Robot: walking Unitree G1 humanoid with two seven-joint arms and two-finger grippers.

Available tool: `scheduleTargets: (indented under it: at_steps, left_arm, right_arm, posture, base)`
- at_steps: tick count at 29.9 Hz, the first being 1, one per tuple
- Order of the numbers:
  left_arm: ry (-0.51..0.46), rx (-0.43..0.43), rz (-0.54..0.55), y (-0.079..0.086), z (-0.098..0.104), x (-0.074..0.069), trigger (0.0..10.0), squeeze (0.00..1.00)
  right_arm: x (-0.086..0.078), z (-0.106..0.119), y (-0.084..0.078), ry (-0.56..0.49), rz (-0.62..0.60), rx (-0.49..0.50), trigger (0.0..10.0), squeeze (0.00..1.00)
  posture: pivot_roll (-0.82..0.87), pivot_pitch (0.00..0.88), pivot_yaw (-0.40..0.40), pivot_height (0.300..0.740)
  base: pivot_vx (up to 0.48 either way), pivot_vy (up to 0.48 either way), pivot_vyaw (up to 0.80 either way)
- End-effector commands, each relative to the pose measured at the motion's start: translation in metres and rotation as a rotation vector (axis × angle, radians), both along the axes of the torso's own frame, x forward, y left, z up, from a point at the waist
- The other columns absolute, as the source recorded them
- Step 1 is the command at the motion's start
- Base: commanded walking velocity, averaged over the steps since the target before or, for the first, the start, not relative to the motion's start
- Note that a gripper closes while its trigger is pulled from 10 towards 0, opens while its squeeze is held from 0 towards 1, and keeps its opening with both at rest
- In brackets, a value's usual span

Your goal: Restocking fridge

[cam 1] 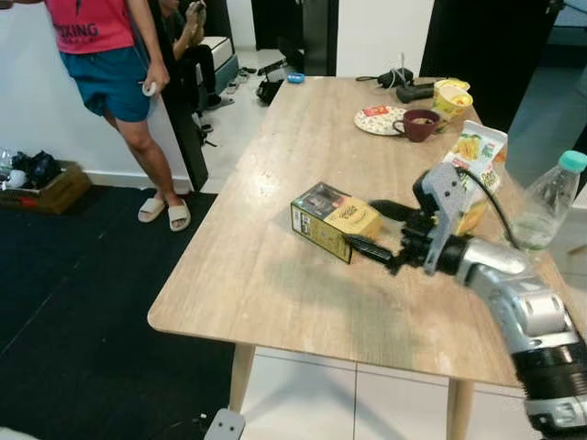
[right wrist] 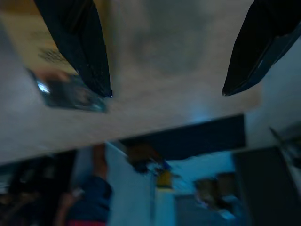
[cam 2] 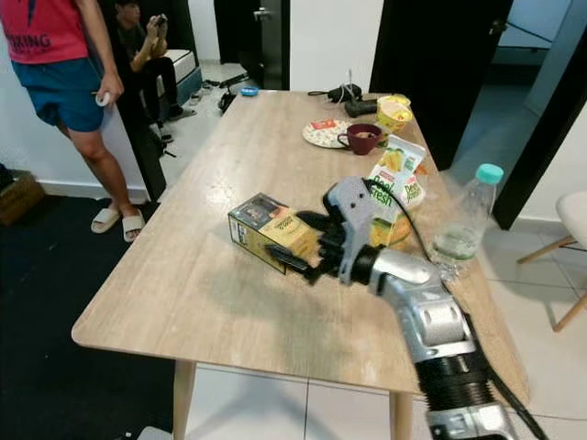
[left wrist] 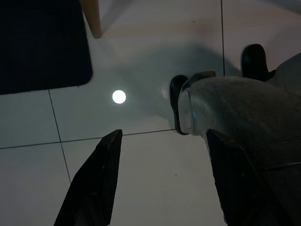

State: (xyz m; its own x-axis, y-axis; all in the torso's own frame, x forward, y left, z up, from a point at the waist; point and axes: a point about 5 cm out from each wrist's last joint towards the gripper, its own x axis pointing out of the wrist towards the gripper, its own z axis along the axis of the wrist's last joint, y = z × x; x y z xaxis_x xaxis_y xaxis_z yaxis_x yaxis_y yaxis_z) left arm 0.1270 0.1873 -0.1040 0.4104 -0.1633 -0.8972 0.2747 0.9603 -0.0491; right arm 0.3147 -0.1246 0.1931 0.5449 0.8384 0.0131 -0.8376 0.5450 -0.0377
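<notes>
Box (cam 1: 334, 219), just beside spread right claw (cam 1: 383, 231)

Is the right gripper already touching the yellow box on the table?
Cannot tell. In the left eye view the right gripper, fingers open, overlaps the edge of the yellow box, but no view plainly shows contact or a gap.

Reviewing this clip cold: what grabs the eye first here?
The right gripper, fingers open, reaches over the wooden table at a yellow box lying flat near the middle. Just behind the arm stand a juice carton and a clear bottle near the table's right edge. A person in a pink shirt stands at far left.
</notes>
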Motion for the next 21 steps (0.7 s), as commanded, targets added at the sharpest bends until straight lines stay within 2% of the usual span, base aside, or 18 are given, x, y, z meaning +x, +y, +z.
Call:
scheduleTargets:
  at_steps: [1,2,5,8,12,14,15,17,19,20,21]
  left_arm:
    - [0.012,0.012,-0.008,0.004,0.0,-0.003,10.0,0.0]
    - [0.012,0.009,-0.007,0.004,0.0,-0.002,10.0,0.0]
    - [0.011,0.007,-0.006,0.003,0.0,-0.002,10.0,0.0]
    - [0.011,0.006,-0.007,0.003,0.0,-0.002,10.0,0.0]
    - [0.01,0.005,-0.007,0.003,0.0,-0.002,10.0,0.0]
    - [0.009,0.005,-0.007,0.003,0.0,-0.002,10.0,0.0]
    - [0.009,0.004,-0.007,0.003,0.0,-0.002,10.0,0.0]
    - [0.009,0.003,-0.006,0.002,0.0,-0.002,10.0,0.0]
    - [0.009,0.002,-0.005,0.002,0.0,-0.002,10.0,0.0]
    - [0.009,0.002,-0.005,0.002,0.0,-0.002,10.0,0.0]
    - [0.009,0.002,-0.005,0.002,0.0,-0.002,10.0,0.0]
  right_arm:
    - [-0.003,-0.001,0.003,0.016,0.025,0.006,10.0,0.0]
    - [-0.008,-0.009,0.016,0.04,0.052,-0.01,10.0,0.0]
    - [-0.015,-0.026,0.035,0.091,0.084,-0.039,10.0,0.0]
    - [-0.018,-0.039,0.05,0.136,0.079,-0.06,10.0,0.0]
    - [-0.017,-0.05,0.061,0.17,0.032,-0.089,10.0,0.0]
    - [-0.016,-0.052,0.062,0.176,0.016,-0.091,10.0,0.0]
    - [-0.009,-0.058,0.061,0.198,-0.059,-0.107,10.0,0.0]
    - [-0.006,-0.06,0.06,0.208,-0.095,-0.115,10.0,0.0]
    - [0.001,-0.065,0.055,0.228,-0.183,-0.133,10.0,0.0]
    - [0.001,-0.065,0.055,0.228,-0.183,-0.133,10.0,0.0]
    - [0.006,-0.068,0.051,0.241,-0.253,-0.14,10.0,0.0]
  posture:
    - [0.03,0.0,-0.001,0.74]
    - [0.03,0.0,-0.001,0.74]
    - [0.02,0.0,-0.001,0.74]
    - [0.02,0.0,-0.001,0.74]
    - [0.02,0.0,-0.002,0.74]
    - [0.02,0.0,-0.002,0.74]
    - [0.03,0.0,-0.003,0.74]
    - [0.02,0.0,-0.003,0.74]
    - [0.03,0.0,-0.004,0.74]
    - [0.03,0.0,-0.004,0.74]
    - [0.03,0.0,-0.004,0.74]
  base:
    - [0.0,0.0,0.0]
    - [0.0,0.0,0.0]
    - [0.0,0.0,0.0]
    - [0.0,0.0,0.0]
    - [0.0,0.0,0.0]
    - [0.0,0.0,0.0]
    - [0.0,0.0,0.0]
    - [0.0,0.0,0.0]
    - [0.0,0.0,0.0]
    - [0.0,0.0,0.0]
    - [0.0,0.0,0.0]
